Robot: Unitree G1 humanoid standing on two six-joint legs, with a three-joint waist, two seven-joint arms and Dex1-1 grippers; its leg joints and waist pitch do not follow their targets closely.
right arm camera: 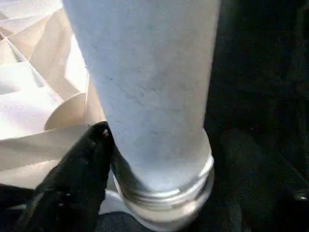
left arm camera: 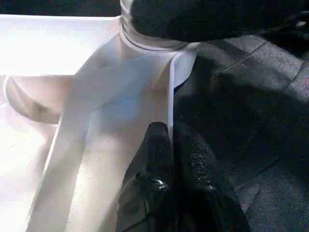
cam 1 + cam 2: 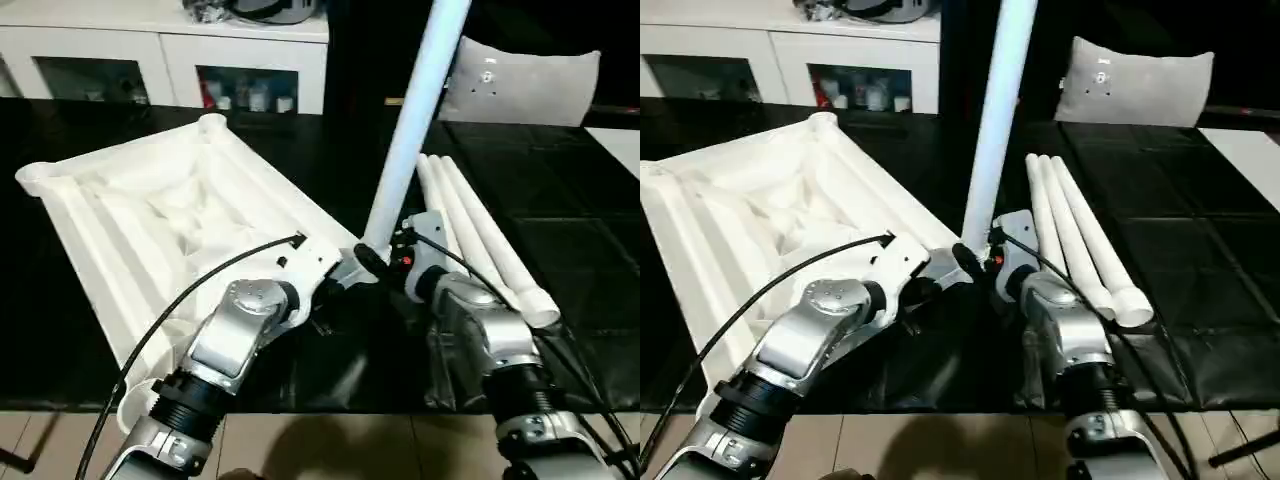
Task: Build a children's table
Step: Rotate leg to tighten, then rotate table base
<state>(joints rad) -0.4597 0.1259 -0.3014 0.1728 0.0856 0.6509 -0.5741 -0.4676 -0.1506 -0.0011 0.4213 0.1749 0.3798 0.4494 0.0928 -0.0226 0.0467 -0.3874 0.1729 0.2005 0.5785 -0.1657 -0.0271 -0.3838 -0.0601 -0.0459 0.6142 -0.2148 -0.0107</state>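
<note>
Tabletop (image 3: pixel 150 215), flipped ribs-up, fills the left of the head view so its corner sockets face me. One leg (image 3: pixel 410 130) stands upright in the near corner socket at picture centre, its top cut off by the frame. My left gripper (image 2: pixel 170 145) is pinched together on the top's thin rim, I judge to steady it. My right gripper (image 1: pixel 96 145) sits at the leg's base; one finger touches it, the other is hidden, so I cannot tell its spread. Three spare legs (image 3: pixel 480 235) lie right of centre.
</note>
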